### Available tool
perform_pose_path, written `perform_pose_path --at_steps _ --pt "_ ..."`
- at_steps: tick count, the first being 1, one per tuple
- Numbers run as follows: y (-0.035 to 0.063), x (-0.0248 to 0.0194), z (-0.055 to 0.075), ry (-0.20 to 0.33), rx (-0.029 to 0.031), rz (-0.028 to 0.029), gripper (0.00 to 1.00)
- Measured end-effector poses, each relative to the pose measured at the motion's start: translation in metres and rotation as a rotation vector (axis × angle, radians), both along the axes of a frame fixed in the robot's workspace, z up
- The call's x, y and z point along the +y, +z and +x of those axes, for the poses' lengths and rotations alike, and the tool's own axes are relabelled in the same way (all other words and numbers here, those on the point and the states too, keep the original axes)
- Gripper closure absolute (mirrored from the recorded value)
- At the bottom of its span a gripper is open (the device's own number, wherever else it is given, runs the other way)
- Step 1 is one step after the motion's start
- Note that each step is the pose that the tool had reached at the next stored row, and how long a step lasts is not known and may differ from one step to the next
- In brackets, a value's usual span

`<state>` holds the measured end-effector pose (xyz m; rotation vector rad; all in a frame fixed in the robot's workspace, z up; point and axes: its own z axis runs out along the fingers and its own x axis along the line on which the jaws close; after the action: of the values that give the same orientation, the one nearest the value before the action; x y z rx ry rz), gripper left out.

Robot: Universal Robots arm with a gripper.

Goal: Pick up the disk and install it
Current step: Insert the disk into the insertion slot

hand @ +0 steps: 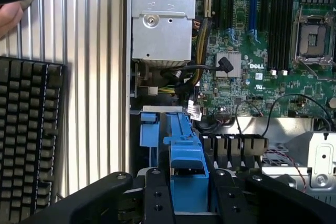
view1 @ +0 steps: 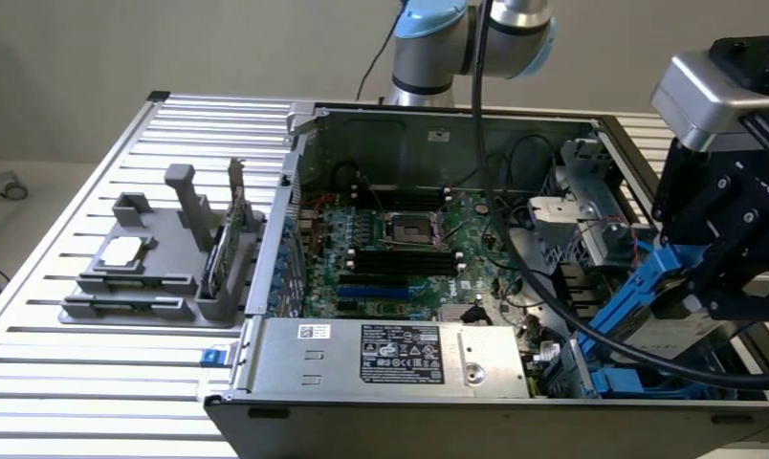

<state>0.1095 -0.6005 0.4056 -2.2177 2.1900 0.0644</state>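
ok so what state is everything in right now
gripper, shut on disk
disk, held, tilted, at the case's side on the exterior view's right
case, open, board exposed
cpu socket, empty
chip, lying flat in holder
card, standing upright in holder

Soft, even light falls from above on the open computer case (view1: 423,124). The slatted table (view1: 104,363) beside the case is bright and pale, while the motherboard (view1: 398,249) inside it lies dimmer. The power supply (hand: 160,30) in the case shows a mild sheen. Over the case's edge the black gripper (hand: 186,187) reads dark, and the disk (hand: 186,153) in it is evenly lit.
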Motion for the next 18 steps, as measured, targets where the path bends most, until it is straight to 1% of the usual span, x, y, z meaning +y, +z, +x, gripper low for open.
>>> perform_pose_path --at_steps 2,3,4,5,12,13,14,15,17,18 --pt "-0.0012 0.0000 0.0000 0.000 0.0000 -0.0002 0.66" --pt "-0.0018 0.0000 0.0000 0.000 0.0000 -0.0002 0.60" --pt "-0.0024 0.0000 0.0000 0.000 0.0000 -0.0001 0.60" --pt "-0.0029 0.0000 0.0000 0.000 0.0000 0.0000 0.53" --pt "-0.0042 0.0000 0.0000 0.000 0.0000 0.0001 0.53" --pt "-0.0042 0.0002 0.0001 0.000 0.0000 0.0002 0.55" --pt "-0.0042 0.0003 0.0002 0.000 0.0000 0.0002 0.62" --pt "-0.0041 0.0005 0.0004 0.000 0.0000 -0.0001 0.62" --pt "-0.0041 0.0007 0.0004 0.000 0.0000 0.0000 0.74" --pt "-0.0041 0.0007 0.0004 0.000 0.0000 -0.0001 0.74"
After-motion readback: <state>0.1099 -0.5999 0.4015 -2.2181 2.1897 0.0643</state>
